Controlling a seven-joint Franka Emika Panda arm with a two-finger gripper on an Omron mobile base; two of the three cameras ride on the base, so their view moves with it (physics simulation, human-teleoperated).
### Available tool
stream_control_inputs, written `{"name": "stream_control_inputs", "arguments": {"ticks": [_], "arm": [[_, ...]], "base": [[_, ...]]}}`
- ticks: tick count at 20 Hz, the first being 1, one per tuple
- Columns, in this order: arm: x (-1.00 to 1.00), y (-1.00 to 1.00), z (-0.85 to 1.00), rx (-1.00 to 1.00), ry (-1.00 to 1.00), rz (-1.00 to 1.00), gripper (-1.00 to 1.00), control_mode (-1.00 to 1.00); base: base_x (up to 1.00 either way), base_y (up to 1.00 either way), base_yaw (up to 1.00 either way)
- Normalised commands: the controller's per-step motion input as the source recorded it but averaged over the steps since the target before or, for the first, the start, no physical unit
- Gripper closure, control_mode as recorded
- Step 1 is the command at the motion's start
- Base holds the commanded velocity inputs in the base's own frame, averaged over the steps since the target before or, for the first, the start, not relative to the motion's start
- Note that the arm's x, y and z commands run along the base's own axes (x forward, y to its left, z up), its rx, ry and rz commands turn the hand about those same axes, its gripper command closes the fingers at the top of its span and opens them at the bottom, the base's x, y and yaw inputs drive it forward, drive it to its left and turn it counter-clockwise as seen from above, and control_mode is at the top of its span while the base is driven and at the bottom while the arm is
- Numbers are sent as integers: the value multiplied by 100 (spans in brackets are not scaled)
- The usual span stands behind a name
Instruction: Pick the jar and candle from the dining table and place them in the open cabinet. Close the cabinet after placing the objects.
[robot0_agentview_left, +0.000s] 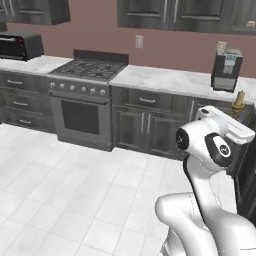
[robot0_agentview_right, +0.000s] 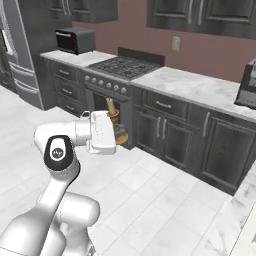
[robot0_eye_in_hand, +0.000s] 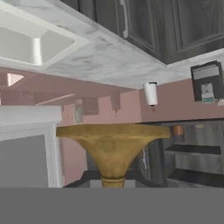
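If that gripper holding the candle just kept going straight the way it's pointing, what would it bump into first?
Probably the pink wall straight ahead of the gripper, beyond the candle and its gold holder. Depth is hard to judge; the way there looks free.

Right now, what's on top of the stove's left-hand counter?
A dark toaster oven sits on the white marble counter left of the stove. Whatever lies behind it is hidden.
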Motion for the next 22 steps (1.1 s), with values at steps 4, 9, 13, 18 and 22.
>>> {"name": "stream_control_inputs", "arguments": {"ticks": [4,9,13,18,22], "arm": [[0,0,0,0,0,0,100,100],[0,0,0,0,0,0,100,100],[0,0,0,0,0,0,100,100],[0,0,0,0,0,0,100,100],[0,0,0,0,0,0,100,100]], "base": [[22,0,-44],[41,17,-39],[47,48,-35],[7,72,-28],[1,93,-24]]}}
